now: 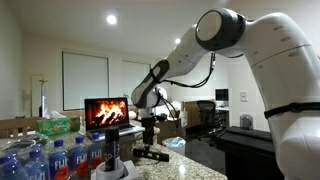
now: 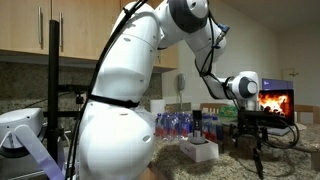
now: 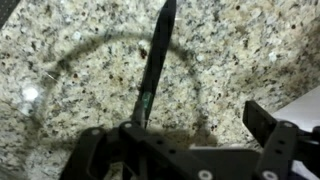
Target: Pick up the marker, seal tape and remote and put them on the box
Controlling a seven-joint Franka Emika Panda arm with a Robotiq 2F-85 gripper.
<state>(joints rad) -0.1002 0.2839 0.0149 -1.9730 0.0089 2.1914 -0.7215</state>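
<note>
- The tabletop [image 3: 60, 90] is speckled granite, beige with dark grains.
- The room is lit by ceiling spots. In an exterior view a screen showing a fire [image 1: 107, 112] stands at the back, with a green tissue box [image 1: 58, 126] and a group of water bottles [image 1: 55, 155] in front of it.
- In an exterior view wooden cupboards [image 2: 90, 30] hang on the wall behind the robot.
- A low white box [image 2: 200, 150] lies near the bottles; it is small and blurred in both exterior views.
- In the wrist view a pale strip [image 3: 308, 100] is cut off at the right edge; I cannot tell what it is.
- The remote [image 3: 152, 70] lies flat on the granite, a long black bar. Its near end goes under the dark body of the tool [image 3: 180, 135].
- The tool hangs over the tabletop with its jaws spread wide. It holds nothing, and I see no contact with the remote.
</note>
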